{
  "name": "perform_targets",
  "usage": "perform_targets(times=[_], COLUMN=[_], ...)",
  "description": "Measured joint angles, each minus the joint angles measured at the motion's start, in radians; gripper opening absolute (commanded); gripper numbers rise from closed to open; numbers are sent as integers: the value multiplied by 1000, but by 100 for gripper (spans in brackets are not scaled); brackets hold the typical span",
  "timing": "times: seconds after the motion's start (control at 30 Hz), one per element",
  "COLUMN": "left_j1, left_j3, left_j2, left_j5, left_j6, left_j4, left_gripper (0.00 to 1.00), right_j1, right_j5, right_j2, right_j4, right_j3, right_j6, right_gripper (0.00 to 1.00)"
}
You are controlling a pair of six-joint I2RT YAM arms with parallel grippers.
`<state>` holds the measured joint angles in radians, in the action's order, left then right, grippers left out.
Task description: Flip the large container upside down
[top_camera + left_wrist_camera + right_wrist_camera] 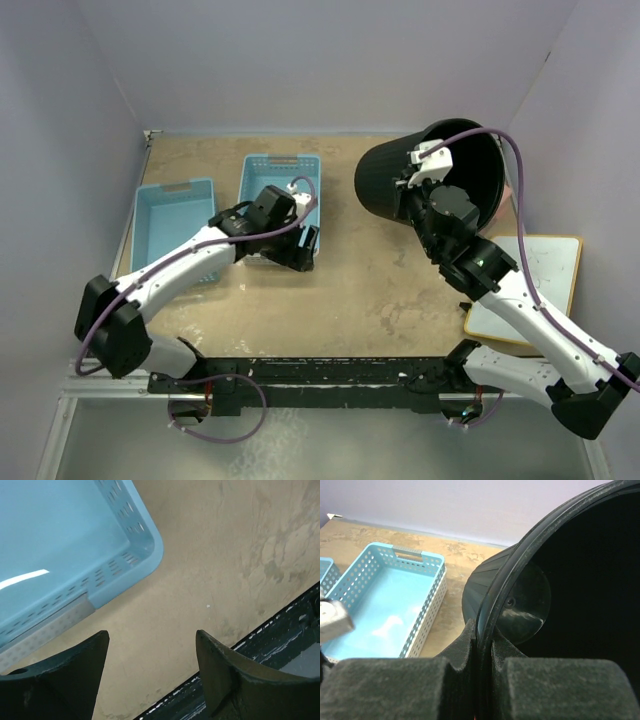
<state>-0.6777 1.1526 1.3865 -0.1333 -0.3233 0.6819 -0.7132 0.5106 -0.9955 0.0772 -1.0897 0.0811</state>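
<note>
No text, label, brand or number can be read: the large container, the blue baskets and the worktop show none.

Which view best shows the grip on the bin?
Right wrist: the right gripper pinches the black bin at its rim, close up. The top view shows the tilted bin from above; the left wrist shows none of it.

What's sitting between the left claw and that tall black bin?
Nothing. The top view shows only bare tan tabletop between the left gripper and the black bin.
</note>
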Motion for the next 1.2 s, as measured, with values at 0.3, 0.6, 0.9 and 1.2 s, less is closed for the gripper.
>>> perform_targets(times=[0.3, 0.6, 0.9, 1.2], left_j1=[11, 209, 368, 515], left_j3=[-41, -17, 24, 27], left_j2=[172, 262, 278, 278], left_j5=[-8, 121, 236, 256], left_j6=[-46, -130, -209, -246], left_j4=[-106, -256, -283, -282], left_gripper=[66, 68, 69, 70], right_j1=[0, 0, 8, 86], right_j5=[0, -20, -172, -419], right_j2=[4, 8, -34, -88], right_j4=[1, 55, 60, 19], right_j3=[0, -1, -1, 12], right_j6=[4, 75, 237, 423], right_gripper=[0, 0, 0, 0])
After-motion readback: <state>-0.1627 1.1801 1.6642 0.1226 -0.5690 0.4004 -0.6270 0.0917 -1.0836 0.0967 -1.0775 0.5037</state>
